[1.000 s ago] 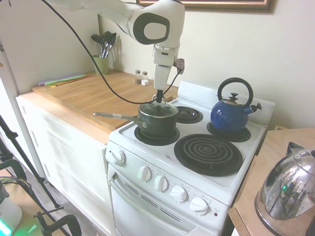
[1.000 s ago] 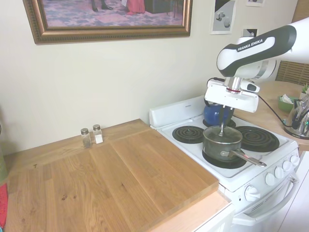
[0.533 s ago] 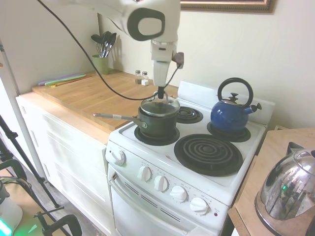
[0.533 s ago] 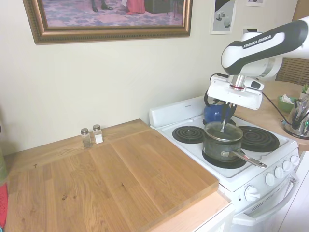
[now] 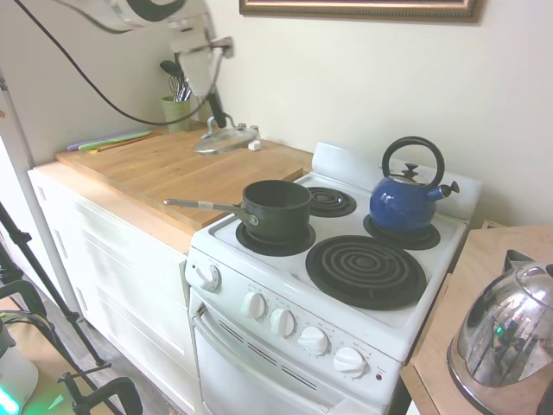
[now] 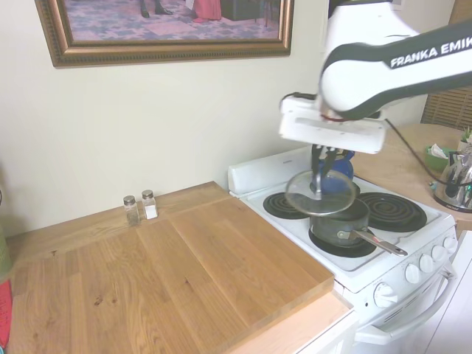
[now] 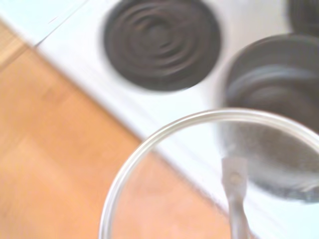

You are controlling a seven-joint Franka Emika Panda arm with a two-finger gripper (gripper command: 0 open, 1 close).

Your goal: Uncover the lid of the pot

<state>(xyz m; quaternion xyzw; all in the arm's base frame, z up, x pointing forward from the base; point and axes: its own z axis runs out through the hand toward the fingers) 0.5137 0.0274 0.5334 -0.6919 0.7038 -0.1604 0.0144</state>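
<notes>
Glass and bright metal: you have the lid [image 5: 226, 138] off the pot [image 5: 276, 209] and hanging in the air, its loop handle pinched between the closed fingers of the end effector [image 5: 219, 120]. The lid sits just under the end effector, tilted, above the wooden worktop [image 5: 173, 169] beside the pot. The only writing you can read is "FRANKA EMIK" along the white arm [image 6: 398, 63] in the second exterior view, cut off at the frame edge. The pot stands open on the stove's [image 5: 337, 285] front burner nearest the worktop, its long handle reaching toward the stove's front edge. In the wrist view the lid's rim [image 7: 164, 149] curves over the blurred pot [image 7: 279, 99].
</notes>
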